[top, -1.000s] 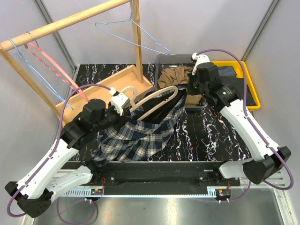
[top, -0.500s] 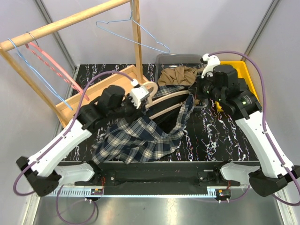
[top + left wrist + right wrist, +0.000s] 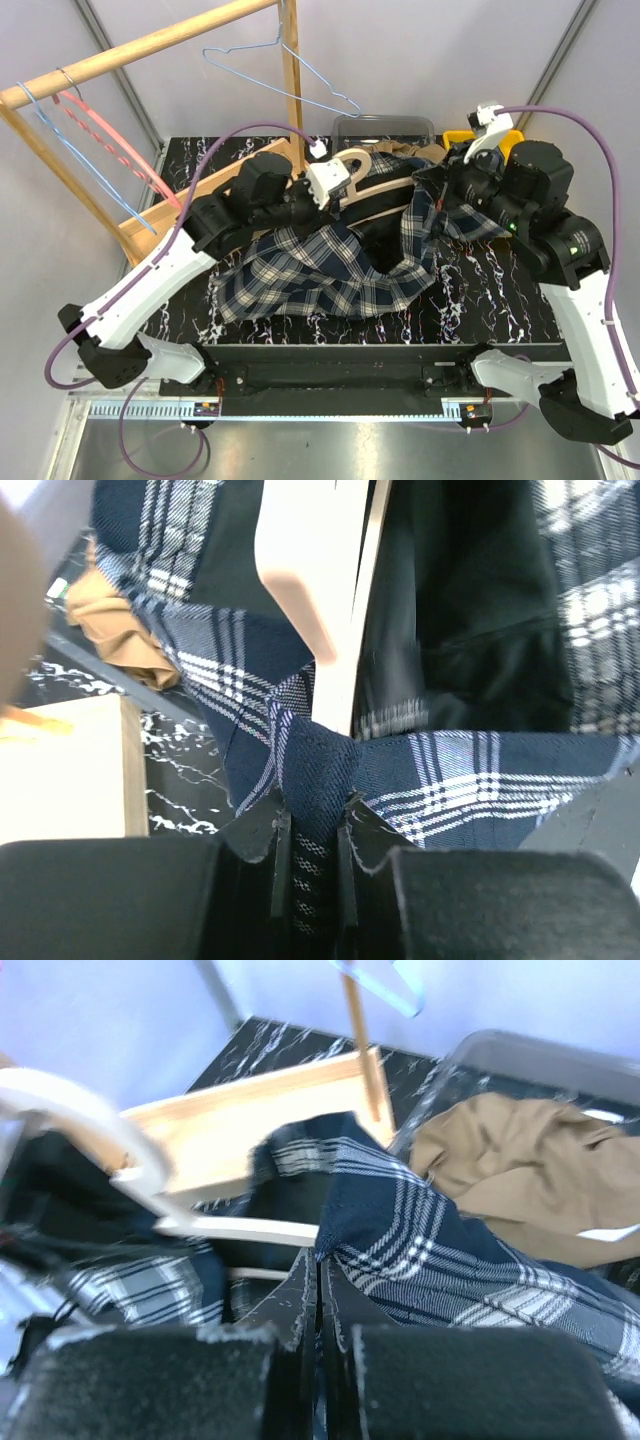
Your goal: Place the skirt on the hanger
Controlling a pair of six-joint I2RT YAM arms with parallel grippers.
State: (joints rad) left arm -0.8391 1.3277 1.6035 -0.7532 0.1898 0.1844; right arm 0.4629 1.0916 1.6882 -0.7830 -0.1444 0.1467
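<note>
we see the skirt (image 3: 520, 1170), dark blue-and-white plaid, held by both grippers around the hanger. the hanger (image 3: 240, 46), thick and beige, sits between the grippers, inside the skirt.

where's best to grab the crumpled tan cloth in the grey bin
Pinch a raised fold near the middle of the crumpled tan-brown cloth, coming straight down from above: the grey plastic bin walls its sides and the dark plaid skirt overlaps its near edge.
</note>
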